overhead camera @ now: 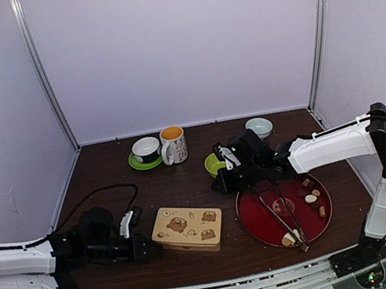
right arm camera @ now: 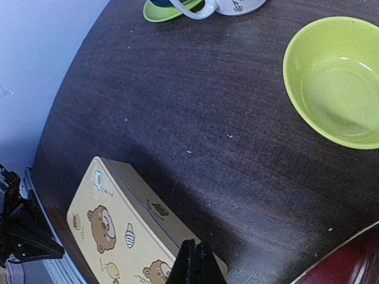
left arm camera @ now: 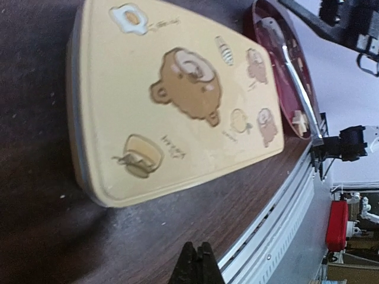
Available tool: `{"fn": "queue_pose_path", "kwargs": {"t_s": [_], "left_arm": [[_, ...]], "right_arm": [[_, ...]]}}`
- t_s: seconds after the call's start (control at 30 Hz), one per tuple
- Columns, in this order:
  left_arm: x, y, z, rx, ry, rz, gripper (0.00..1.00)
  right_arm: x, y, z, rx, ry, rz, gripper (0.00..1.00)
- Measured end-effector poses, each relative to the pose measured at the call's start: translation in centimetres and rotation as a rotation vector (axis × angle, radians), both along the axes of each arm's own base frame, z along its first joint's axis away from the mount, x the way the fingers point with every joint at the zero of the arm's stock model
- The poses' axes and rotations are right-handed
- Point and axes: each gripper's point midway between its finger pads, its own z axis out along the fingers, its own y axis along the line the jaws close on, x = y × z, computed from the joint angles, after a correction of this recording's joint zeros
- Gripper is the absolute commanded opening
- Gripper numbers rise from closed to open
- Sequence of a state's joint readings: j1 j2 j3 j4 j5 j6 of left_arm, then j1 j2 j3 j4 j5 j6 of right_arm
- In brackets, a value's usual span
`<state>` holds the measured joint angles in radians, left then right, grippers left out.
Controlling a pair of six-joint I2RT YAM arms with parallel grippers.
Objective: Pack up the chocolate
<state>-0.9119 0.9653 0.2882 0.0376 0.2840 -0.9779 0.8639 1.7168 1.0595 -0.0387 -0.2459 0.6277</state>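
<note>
I hold the left end effector (left arm camera: 197,257) closed and empty beside the lidded tin (overhead camera: 189,227), and the right end effector (right arm camera: 195,260) closed by the red tray (overhead camera: 254,221), where the chocolate (overhead camera: 310,198) waits until that tin is opened

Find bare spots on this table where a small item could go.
Bare tabletop lies between the mug, the green bowl and the bear tin, and left of the saucer. Crowded: the red plate with chocolate and tongs.
</note>
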Motion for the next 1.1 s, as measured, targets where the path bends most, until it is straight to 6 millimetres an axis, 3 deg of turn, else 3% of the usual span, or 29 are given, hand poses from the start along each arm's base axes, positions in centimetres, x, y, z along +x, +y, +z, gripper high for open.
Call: {"fn": "queue_pose_path", "kwargs": {"t_s": [0.2,0.33,0.47,0.63,0.77,0.87,0.97,1.1], "left_arm": [[-0.3,1.9,-3.9,0.177,0.093,0.058,0.0],[0.7,1.6,-4.9,0.252,0.107,0.071,0.0],[2.6,0.7,-4.6,0.263,0.09,0.091,0.0],[5.5,0.5,-4.9,0.283,0.087,0.133,0.0],[8.9,-0.5,-4.5,0.295,0.059,0.149,0.0],[11.8,-2.4,-3.4,0.283,0.013,0.139,0.0],[13.3,-3.8,-2.1,0.249,-0.038,0.125,0.0],[13.3,-3.8,-1.4,0.244,-0.064,0.118,0.0]], "right_arm": [[0.5,-0.1,-2.1,-0.128,0.014,0.019,0.0],[0.2,0.4,-4.4,-0.205,0.052,0.043,0.0],[-1.2,1.3,-6.5,-0.261,0.09,0.082,0.0],[-4.3,2.2,-7.2,-0.283,0.108,0.145,0.0],[-9.1,1.5,-8.2,-0.297,0.145,0.202,0.0],[-11.6,1.1,-8.3,-0.288,0.17,0.224,0.0],[-11.6,0.2,-7.9,-0.291,0.164,0.185,0.0],[-9.2,-1.2,-6.4,-0.274,0.121,0.085,0.0]]}}
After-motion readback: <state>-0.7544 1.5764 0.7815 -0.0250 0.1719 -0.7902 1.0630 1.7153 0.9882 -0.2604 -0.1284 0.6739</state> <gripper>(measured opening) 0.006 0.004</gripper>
